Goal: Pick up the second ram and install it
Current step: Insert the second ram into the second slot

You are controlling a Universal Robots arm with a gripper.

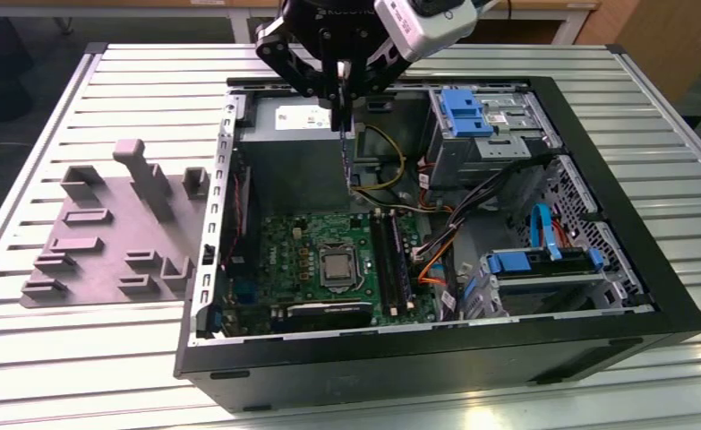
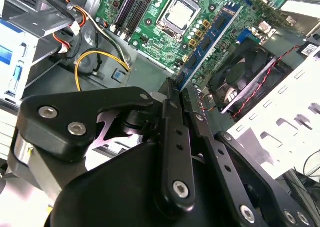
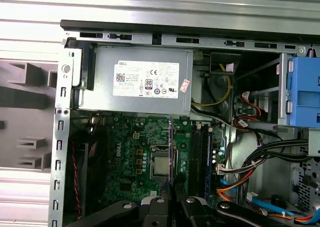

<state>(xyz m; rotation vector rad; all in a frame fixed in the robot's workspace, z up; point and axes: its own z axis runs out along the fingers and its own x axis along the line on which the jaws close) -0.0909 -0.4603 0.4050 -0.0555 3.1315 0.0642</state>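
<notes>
- The gripper [image 1: 343,90] hangs above the open computer case [image 1: 636,309], its black fingers [image 2: 172,137] pressed together on the top edge of the second ram [image 1: 346,148]; nothing separates hand and stick.
- The second ram hangs edge-on below the fingertips, its long axis near vertical in the exterior view; in the first wrist view it appears as a thin strip [image 3: 172,152] running from the gripper over the motherboard [image 3: 135,157].
- It is held clear of the board, over the motherboard by the processor socket, not yet down at any slot.
- The long black memory slots [image 1: 388,260] lie lower in the case, beside the processor socket [image 1: 337,267] on the exterior view's right.
- Judging from this, the stick's long axis already runs parallel to the slots.
- A yellow cable loop [image 2: 97,62] and blue drive brackets [image 1: 464,112] lie beyond; a grey fixture tray [image 1: 99,233] rests outside the case.
</notes>
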